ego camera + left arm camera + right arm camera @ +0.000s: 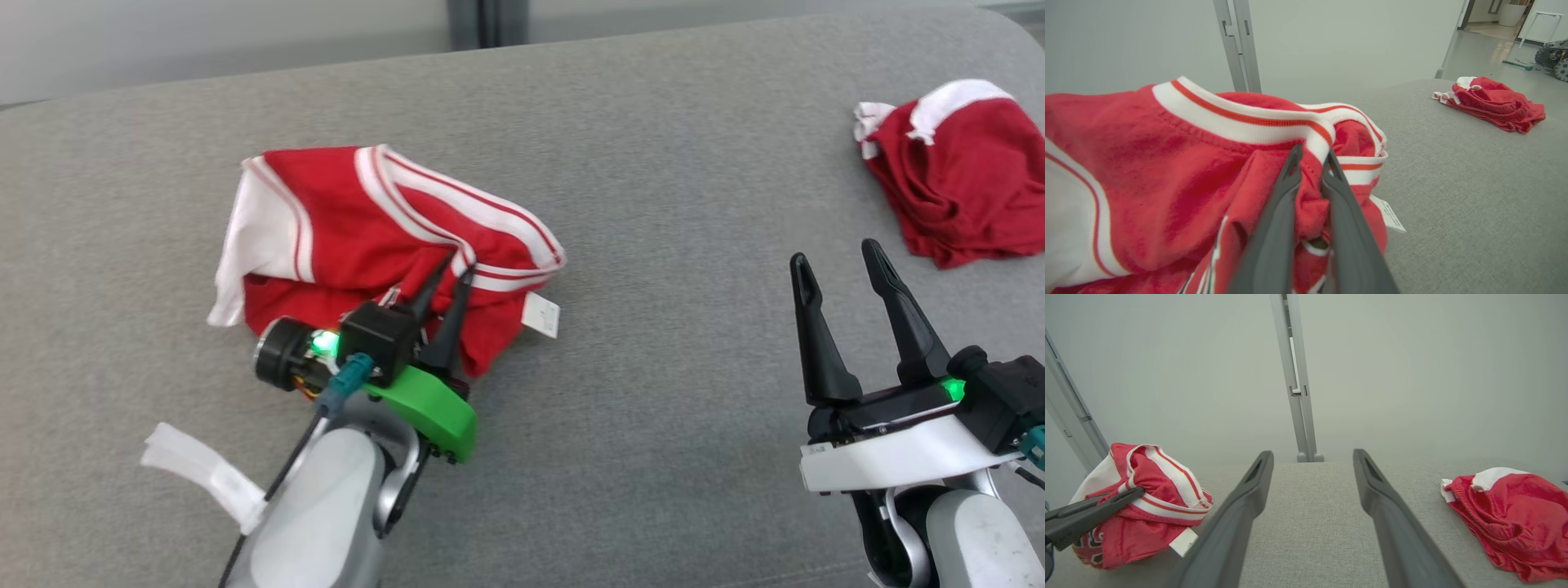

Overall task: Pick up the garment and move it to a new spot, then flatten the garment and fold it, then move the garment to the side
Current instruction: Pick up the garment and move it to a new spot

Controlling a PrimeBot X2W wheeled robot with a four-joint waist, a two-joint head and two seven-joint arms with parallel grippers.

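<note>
Pinching a fold of the crumpled red-and-white garment [351, 212], the left gripper [460, 268] is closed on the cloth just below the striped white band, right of the middle of the heap. The garment sits left of centre on the grey fabric surface [653, 425], bunched up, not flat. The right gripper [834, 255] hangs spread wide and empty at near right, well apart from the garment. Judged risks: the bite looks small and close to a fold edge, so the cloth could slide out on the lift. If only one layer is caught, the rest would unroll and drag across the surface. With one arm carrying, the heap may land as crumpled as it is now, making flattening harder. A second red garment [963, 171] lies far right, so a wide swing that way could mix the two. Hard to make out: how deep the cloth goes between the jaws, which part of the garment is held, and what kind of garment it is. The left wrist hides the heap's near edge in the head view. A white tag [541, 314] pokes out on the right, its text unreadable. The second garment is cut off by the frame edge.
</note>
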